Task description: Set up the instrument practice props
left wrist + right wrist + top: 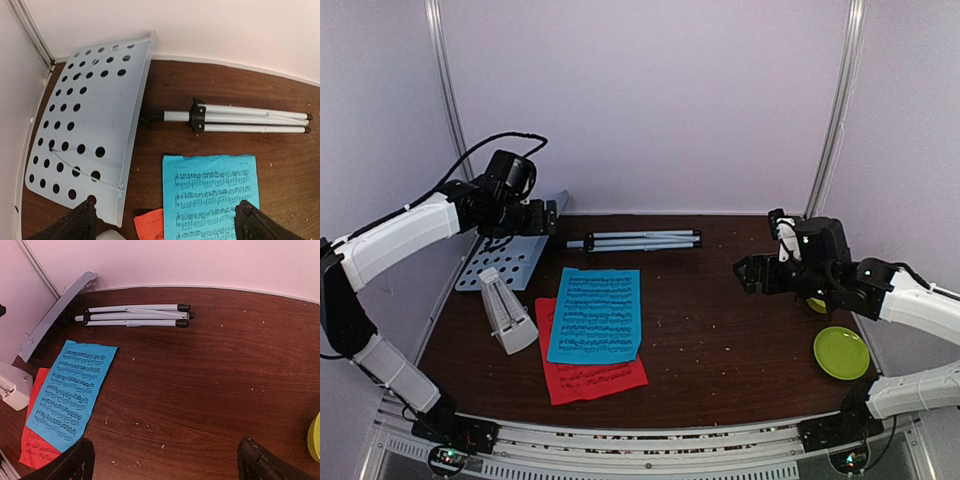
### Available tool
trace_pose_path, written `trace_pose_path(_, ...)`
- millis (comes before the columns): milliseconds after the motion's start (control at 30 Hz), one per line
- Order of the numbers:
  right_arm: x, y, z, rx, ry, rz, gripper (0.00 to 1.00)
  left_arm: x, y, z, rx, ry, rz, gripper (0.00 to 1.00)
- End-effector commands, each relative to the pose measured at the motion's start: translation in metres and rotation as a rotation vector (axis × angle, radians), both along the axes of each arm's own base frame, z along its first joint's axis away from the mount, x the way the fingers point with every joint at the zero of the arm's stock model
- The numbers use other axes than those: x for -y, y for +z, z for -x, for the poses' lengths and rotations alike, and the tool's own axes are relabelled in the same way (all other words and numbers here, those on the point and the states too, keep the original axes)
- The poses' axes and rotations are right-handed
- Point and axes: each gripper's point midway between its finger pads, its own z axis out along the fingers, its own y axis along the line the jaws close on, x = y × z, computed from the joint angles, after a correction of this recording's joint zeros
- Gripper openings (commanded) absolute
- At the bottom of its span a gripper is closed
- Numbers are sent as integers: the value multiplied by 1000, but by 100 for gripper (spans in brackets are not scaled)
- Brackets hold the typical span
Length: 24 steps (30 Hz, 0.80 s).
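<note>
left gripper (556,217) released, empty, above perforated desk (505,262) at far left, right gripper (742,274) released, empty, folded tripod (635,241) lying at rear, blue sheet (597,313) overlapping red sheet (595,380), metronome (508,312) just left

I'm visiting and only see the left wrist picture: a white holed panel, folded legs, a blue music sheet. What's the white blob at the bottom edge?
Observer: A small white pyramid metronome, sitting by the near end of the panel.
Operator: And that red corner beside it?
Observer: A full red sheet, mostly covered by the blue sheet.
Operator: Anything further right?
Observer: A lime-green dish, far over on the right side.
</note>
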Motion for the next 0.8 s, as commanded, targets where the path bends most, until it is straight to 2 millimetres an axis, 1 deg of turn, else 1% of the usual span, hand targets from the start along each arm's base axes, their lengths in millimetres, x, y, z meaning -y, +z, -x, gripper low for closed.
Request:
trace_pose_path(0, -20, 19, -6, 20, 65, -54, 100, 18, 32, -28, 88, -67, 3, 98)
trace_pose_path(67, -25, 12, -10, -6, 69, -44, 100, 28, 37, -38, 106, -118, -19, 98)
trace_pose_path(100, -26, 11, -12, -15, 65, -37, 100, 28, 40, -42, 121, -128, -44, 98)
trace_pose_path(133, -26, 8, -13, -31, 61, -25, 100, 20, 42, -48, 124, -105, -61, 98)
trace_pose_path(167, -28, 8, -14, -40, 65, -15, 100, 16, 44, -55, 122, -102, -44, 98)
trace_pose_path(233, -29, 4, -13, -66, 81, 8, 100, 7, 42, -69, 108, -128, 30, 98)
trace_pose_path(300, -34, 5, -10, -74, 117, 5, 100, -2, 38, -84, 104, -159, 89, 98)
trace_pose_path(333, -36, 6, -8, -73, 134, -7, 100, -6, 34, -90, 96, -177, 99, 98)
trace_pose_path(367, -39, 8, -6, -66, 156, -25, 100, -14, 30, -98, 83, -178, 99, 98)
trace_pose_path(433, -43, 14, -2, -38, 184, -68, 100, -21, 17, -110, 38, -185, 77, 98)
trace_pose_path(533, -44, 19, 1, -19, 199, -109, 100, -33, -7, -127, -35, -171, 39, 98)
trace_pose_path(633, -43, 24, 3, -9, 203, -127, 100, -34, -28, -140, -75, -187, 25, 97)
trace_pose_path(767, -39, 41, 8, 51, 208, -173, 100, -26, -54, -151, -127, -222, 29, 90)
